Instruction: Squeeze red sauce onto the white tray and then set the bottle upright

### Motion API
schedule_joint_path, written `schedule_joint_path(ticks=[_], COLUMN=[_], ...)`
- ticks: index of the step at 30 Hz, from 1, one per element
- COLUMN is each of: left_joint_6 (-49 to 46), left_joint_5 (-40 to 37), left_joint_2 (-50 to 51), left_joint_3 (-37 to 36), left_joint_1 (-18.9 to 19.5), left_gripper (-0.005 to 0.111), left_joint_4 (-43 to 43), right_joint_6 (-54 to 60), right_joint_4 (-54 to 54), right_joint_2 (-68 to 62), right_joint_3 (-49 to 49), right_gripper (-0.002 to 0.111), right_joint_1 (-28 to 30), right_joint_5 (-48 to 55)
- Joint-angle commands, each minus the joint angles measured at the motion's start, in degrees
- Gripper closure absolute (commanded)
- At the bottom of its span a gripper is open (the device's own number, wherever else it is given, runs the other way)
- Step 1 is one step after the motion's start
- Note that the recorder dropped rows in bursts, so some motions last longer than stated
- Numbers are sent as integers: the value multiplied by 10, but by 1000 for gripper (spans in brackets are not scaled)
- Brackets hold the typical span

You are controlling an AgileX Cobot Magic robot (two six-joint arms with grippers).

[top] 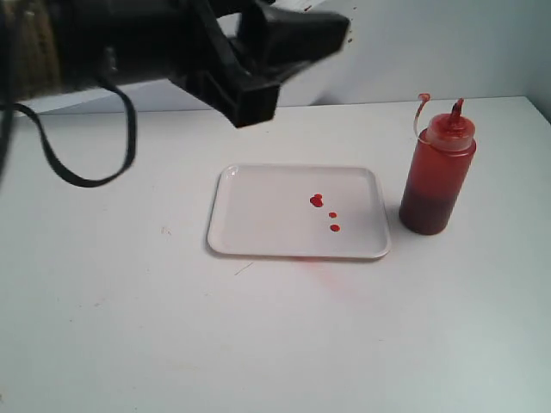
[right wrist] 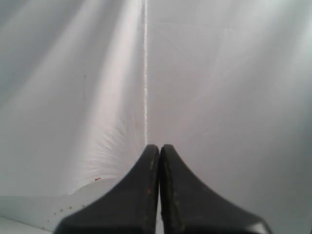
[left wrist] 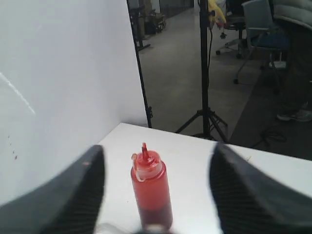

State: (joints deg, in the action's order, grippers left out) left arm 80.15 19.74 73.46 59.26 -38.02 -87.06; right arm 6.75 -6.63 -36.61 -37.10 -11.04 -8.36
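Observation:
The white tray lies flat at the middle of the table. On its right half sit three small glossy drops of red sauce. To the right of the tray, off it, the bottle stands upright, with dark red fill at its bottom and its tip cover hanging off the nozzle. My left gripper hovers high above the tray's back edge. In the left wrist view its fingers are spread wide, open and empty, with the bottle standing well beyond them. My right gripper is shut on nothing, facing a plain white surface.
A faint pinkish smear stains the table in front of the tray. A black cable loops down from the left arm. Beyond the bottle the table's edge drops off towards a tripod stand. A white wall runs behind the table.

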Motion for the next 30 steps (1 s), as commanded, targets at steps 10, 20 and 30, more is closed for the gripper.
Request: schedule_joint_path(ticks=[10, 20, 30], left_joint_6=[170, 171, 343], left_joint_5=[205, 225, -5], left_joint_2=[-157, -224, -381], left_joint_3=[1, 1, -158], left_joint_1=[-2, -2, 62], left_gripper=[107, 107, 107], left_joint_4=[-129, -129, -129], right_joint_6=[4, 4, 4], right_joint_4=[8, 8, 15], right_joint_2=[8, 8, 8], right_joint_3=[1, 1, 1], right_gripper=[108, 108, 108], right_joint_1=[2, 2, 2], right_joint_5=[47, 47, 47])
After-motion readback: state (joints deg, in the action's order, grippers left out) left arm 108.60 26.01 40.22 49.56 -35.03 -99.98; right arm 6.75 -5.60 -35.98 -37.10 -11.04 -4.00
